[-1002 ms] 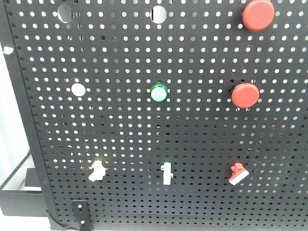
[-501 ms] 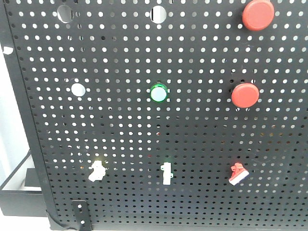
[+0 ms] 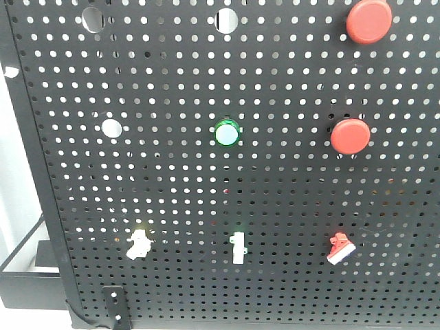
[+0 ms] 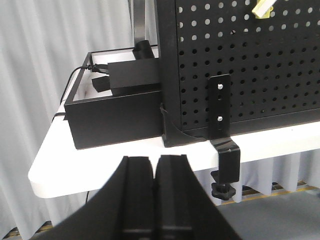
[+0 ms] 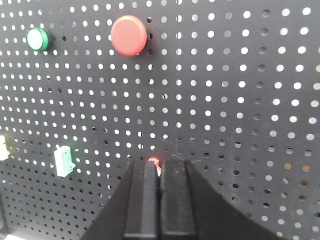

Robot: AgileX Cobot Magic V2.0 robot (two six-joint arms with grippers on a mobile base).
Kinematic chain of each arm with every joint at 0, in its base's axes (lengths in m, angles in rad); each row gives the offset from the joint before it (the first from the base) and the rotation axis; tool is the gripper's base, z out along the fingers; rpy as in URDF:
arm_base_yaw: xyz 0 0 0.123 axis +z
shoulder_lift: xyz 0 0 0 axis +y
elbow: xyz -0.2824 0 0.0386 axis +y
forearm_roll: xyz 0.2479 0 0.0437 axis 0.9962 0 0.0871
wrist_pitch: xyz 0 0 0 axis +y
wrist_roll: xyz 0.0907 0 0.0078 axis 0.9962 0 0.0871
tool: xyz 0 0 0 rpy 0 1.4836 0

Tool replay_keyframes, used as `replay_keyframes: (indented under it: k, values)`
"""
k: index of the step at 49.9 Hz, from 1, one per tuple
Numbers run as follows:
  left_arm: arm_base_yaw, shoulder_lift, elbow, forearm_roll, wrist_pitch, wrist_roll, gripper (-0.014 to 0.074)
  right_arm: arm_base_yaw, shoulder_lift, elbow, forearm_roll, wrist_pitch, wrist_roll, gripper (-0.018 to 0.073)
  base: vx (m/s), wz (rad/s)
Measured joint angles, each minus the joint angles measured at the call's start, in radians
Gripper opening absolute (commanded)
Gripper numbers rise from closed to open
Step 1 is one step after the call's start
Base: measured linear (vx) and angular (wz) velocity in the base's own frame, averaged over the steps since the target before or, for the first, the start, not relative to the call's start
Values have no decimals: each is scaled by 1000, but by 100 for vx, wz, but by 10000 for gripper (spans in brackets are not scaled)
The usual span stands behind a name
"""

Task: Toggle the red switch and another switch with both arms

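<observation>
Red switch (image 3: 339,249) sits low right on the black pegboard (image 3: 289,192); cream-white switch (image 3: 138,244) with a yellow glow at its base sits low left, a green-lit white toggle (image 3: 238,247) between them. Right hand (image 5: 160,172), fingers pressed together, is right in front of the red switch, which peeks just above the fingertips. Left hand (image 4: 154,167), fingers pressed together, hangs low before the bench (image 4: 280,142) edge near the pegboard's clamp (image 4: 223,150), well below the cream-white switch.

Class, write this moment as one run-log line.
left gripper: shut, below panel | right gripper: shut, at red switch | cream switch: untouched
</observation>
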Motion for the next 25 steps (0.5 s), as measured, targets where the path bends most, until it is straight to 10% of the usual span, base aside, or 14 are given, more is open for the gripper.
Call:
replay_keyframes:
  k: [15, 25]
  values:
    - [0, 0, 0, 0, 0, -1, -6, 0, 0, 0, -45, 0, 33, -6, 0, 0]
    - [0, 0, 0, 0, 0, -1, -6, 0, 21, 0, -627, 63, 562, -6, 0, 0]
